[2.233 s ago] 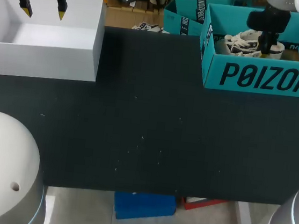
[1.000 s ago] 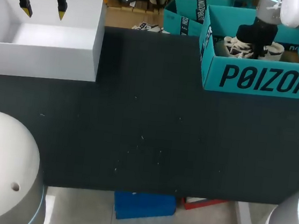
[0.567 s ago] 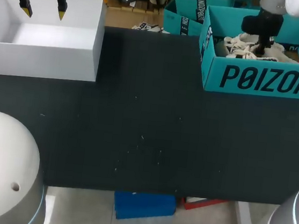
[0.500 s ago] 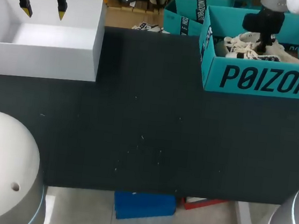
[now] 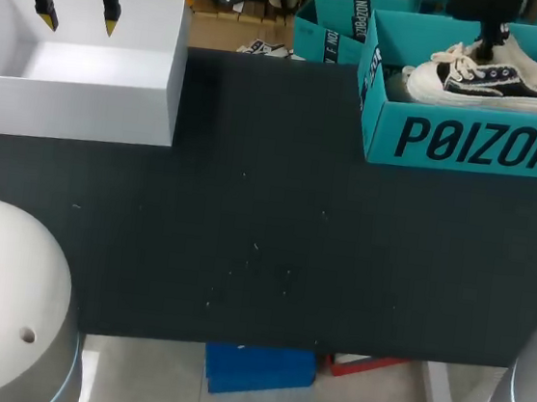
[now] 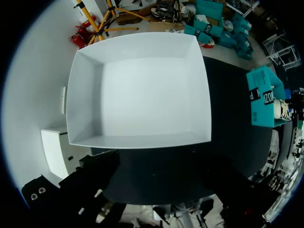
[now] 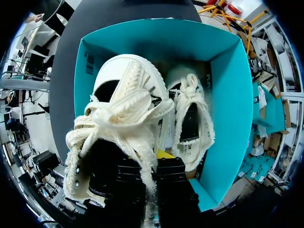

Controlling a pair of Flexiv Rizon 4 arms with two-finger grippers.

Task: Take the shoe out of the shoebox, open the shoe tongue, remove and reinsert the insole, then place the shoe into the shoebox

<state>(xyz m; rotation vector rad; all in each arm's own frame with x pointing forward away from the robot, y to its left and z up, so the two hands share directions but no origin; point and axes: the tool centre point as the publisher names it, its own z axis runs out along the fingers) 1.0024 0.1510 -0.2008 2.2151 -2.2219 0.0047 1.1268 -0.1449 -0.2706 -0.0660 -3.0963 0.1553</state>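
Black table [image 5: 245,237]: right gripper [image 5: 487,37] clenched on shoe [image 5: 486,78] (hanging above teal shoebox [image 5: 469,141]); left gripper [image 5: 77,14] spread, empty, over white box [image 5: 77,92].

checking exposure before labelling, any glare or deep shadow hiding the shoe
Head view: the shoe is evenly lit over the teal shoebox. Right wrist view: its pale laces are bright, no glare; the right gripper under it is in dark shadow.
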